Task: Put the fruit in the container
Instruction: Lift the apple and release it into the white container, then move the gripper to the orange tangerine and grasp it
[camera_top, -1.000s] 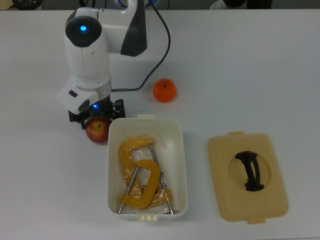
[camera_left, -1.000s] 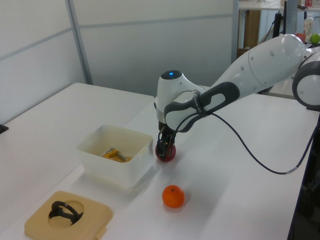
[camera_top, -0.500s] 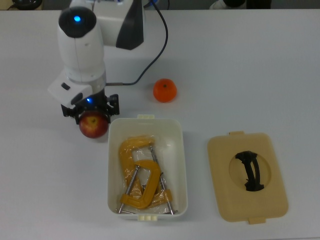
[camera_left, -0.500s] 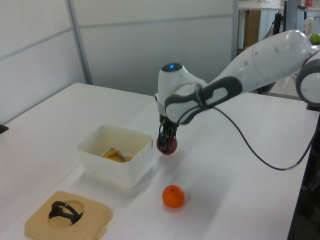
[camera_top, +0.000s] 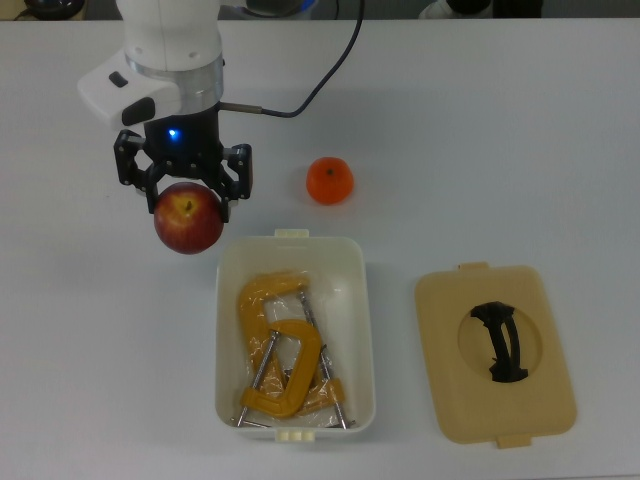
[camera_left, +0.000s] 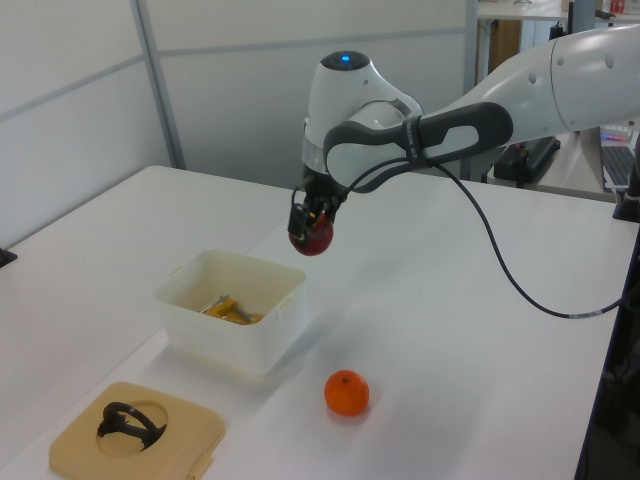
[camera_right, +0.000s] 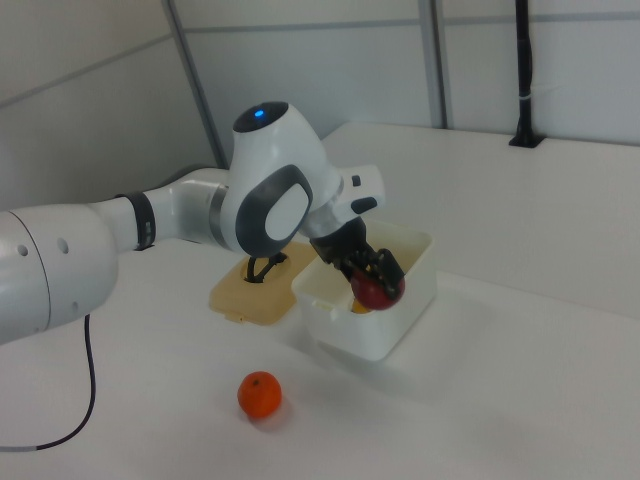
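Note:
My gripper (camera_top: 186, 205) (camera_left: 310, 226) (camera_right: 377, 280) is shut on a dark red apple (camera_top: 188, 219) (camera_left: 314, 236) (camera_right: 376, 291), which hangs in the air well above the table. In the top view the apple sits just off the upper left corner of the white container (camera_top: 357, 300) (camera_left: 192, 306) (camera_right: 420, 283). An orange (camera_top: 329, 181) (camera_left: 346, 392) (camera_right: 260, 394) rests on the table, above the container in the top view, apart from it.
Yellow metal C-clamps (camera_top: 280, 350) (camera_left: 229, 309) lie inside the container. A flat beige lid (camera_top: 494, 352) (camera_left: 135, 432) (camera_right: 248, 287) with a black handle lies beside the container, at the top view's right. The arm's black cable (camera_top: 320, 75) trails over the table.
The gripper has risen with the apple held in it, lifting the apple off the table to well above the container's rim. The orange, container and lid have stayed put.

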